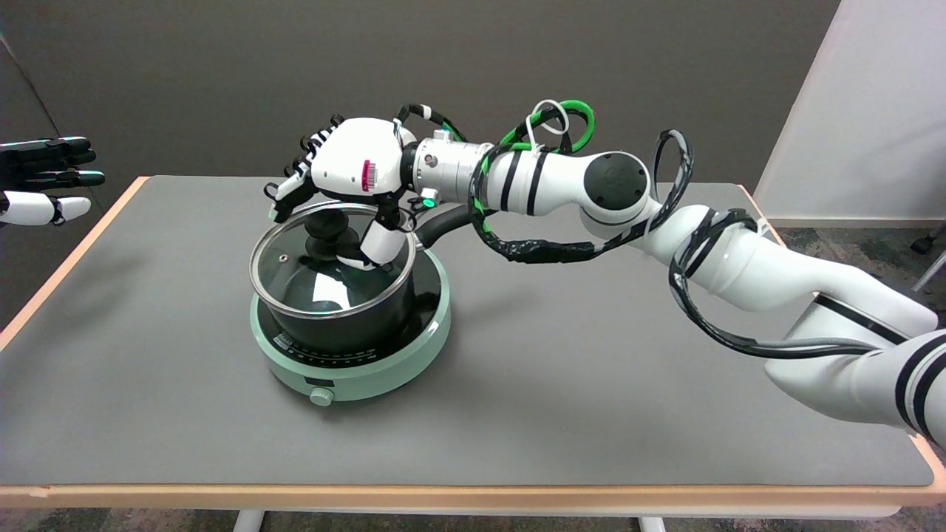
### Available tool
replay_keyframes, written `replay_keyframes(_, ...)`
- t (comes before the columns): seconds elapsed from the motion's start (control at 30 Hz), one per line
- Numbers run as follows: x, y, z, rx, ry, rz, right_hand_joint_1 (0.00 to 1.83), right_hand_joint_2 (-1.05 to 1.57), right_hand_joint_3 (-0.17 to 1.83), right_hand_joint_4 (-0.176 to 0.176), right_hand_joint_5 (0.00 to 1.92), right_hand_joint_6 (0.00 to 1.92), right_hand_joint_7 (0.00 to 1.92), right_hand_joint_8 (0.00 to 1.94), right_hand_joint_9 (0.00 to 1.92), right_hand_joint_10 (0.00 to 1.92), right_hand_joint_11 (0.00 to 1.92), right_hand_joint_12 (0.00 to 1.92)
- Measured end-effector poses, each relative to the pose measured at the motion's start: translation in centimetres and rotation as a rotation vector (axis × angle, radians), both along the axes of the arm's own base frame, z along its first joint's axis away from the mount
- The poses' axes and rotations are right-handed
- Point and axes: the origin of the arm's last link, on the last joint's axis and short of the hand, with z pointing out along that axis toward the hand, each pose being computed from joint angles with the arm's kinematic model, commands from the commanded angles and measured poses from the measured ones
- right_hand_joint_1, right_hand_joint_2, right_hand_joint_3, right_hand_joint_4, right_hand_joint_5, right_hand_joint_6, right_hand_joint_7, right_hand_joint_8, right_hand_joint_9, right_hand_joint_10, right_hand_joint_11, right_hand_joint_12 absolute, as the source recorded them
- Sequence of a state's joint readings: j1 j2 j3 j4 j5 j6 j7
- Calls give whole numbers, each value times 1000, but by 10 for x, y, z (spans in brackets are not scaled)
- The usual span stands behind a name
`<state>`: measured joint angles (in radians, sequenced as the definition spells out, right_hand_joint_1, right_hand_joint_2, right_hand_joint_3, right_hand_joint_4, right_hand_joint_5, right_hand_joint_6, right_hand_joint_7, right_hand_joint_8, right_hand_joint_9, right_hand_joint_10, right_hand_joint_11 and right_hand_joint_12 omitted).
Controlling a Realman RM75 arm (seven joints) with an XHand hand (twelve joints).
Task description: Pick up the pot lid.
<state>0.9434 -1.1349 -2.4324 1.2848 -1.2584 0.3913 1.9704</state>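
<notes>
While your right hand (341, 188) arches over the round glass pot lid (331, 258), its thumb sits just beside the black knob (326, 229) and the fingers (290, 193) curl behind it, apart, holding nothing. That lid lies on the black pot (347, 314) atop the mint-green round cooker (369, 362).

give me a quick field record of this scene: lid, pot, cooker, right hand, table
lid: glass pot lid with black knob, seated on the pot
pot: black pot, its long handle pointing to the far right
cooker: mint green cooker under the pot, dial at front
right hand: right hand over the knob, thumb beside it, not yet closed
table: grey table
</notes>
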Motion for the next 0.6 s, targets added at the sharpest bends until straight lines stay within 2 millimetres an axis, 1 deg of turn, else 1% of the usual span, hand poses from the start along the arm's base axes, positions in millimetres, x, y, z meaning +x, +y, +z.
replay_keyframes(0.23,-1,1,0,2,3,-3,902,571,928,176,615,323,712,256,701,435,440,828)
replay_keyframes(0.6,-4,-5,2,-9,14,-14,916,589,926,176,635,357,723,263,713,448,447,838)
